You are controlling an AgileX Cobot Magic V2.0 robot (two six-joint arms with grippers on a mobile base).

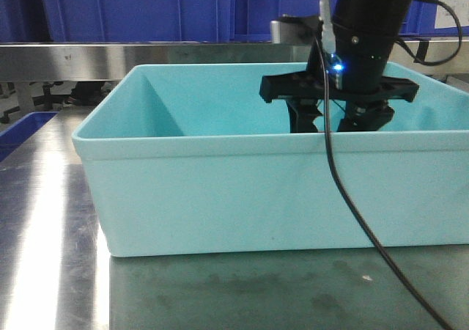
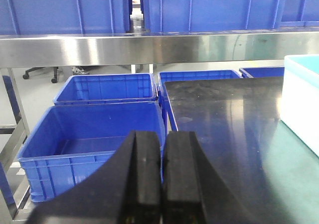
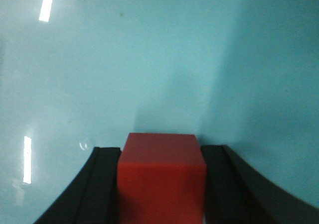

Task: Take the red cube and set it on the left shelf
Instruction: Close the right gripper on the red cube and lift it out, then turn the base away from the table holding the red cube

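Note:
The red cube [image 3: 162, 179] sits between the two black fingers of my right gripper [image 3: 160, 152], which press on both of its sides, just over the floor of the teal bin [image 3: 149, 59]. In the front view my right gripper [image 1: 337, 121] reaches down inside the teal bin [image 1: 220, 191], whose wall hides the cube. My left gripper [image 2: 162, 139] is shut and empty, held over the table's left edge. The left shelf shows as a brushed steel rail [image 2: 149, 47] behind the table; it also shows in the front view [image 1: 146, 57].
Large blue crates [image 1: 146, 7] stand on the shelf. Two open blue crates [image 2: 94, 144] [image 2: 104, 87] sit on the floor left of the steel table [image 2: 224, 134]. The bin's corner [image 2: 301, 99] is at the right. A black cable [image 1: 359, 220] hangs across the bin's front.

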